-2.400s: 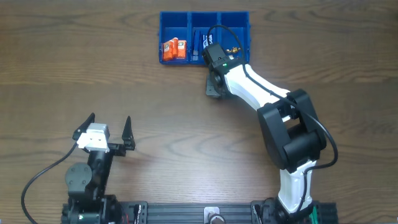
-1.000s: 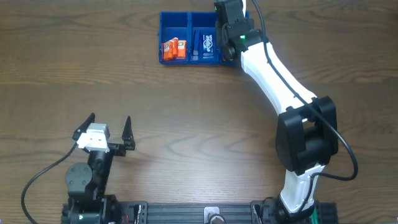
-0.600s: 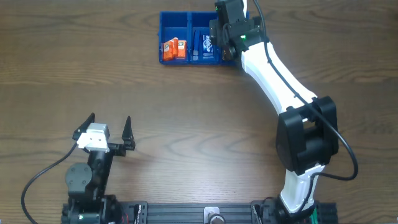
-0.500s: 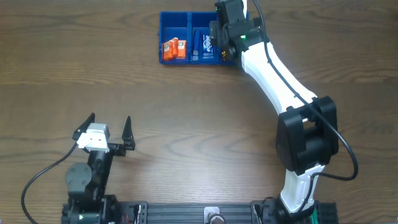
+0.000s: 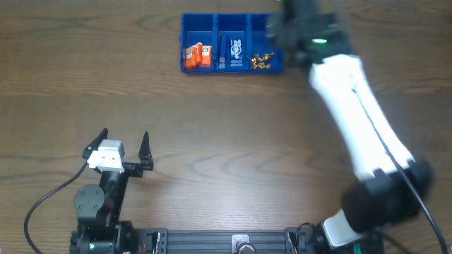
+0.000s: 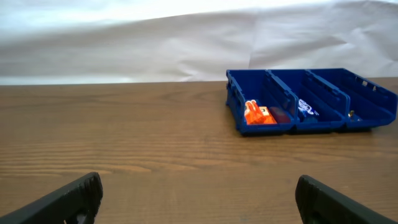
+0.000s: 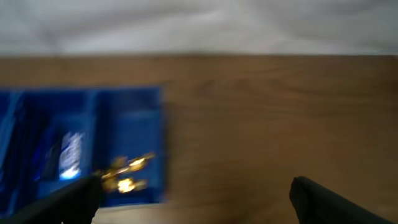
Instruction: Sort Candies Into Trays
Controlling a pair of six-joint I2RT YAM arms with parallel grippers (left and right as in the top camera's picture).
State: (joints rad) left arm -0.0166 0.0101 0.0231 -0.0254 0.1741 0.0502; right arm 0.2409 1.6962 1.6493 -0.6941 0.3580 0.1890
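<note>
The blue tray [image 5: 233, 21] stands at the table's far middle, with three compartments. Orange candies [image 5: 198, 56] lie in its left one, blue-wrapped candies [image 5: 232, 51] in the middle and gold candies [image 5: 262, 61] in the right. My right gripper [image 7: 199, 208] is open and holds nothing, with the gold candies [image 7: 124, 175] and the tray's right end [image 7: 134, 106] off to one side of it. The right arm [image 5: 346, 92] shows blurred just right of the tray. My left gripper [image 5: 123, 141] is open and empty at the near left, facing the tray [image 6: 292, 93] from far off.
Bare wooden table surrounds the tray on all sides but the right. A white backdrop [image 6: 186, 37] runs behind the table's far edge. The left arm's base [image 5: 95, 204] and a black rail [image 5: 233, 240] sit along the near edge.
The right gripper rose from the table in front of the tray to its right compartment, then swung right, leaving the gold candies uncovered. The left arm has kept still.
</note>
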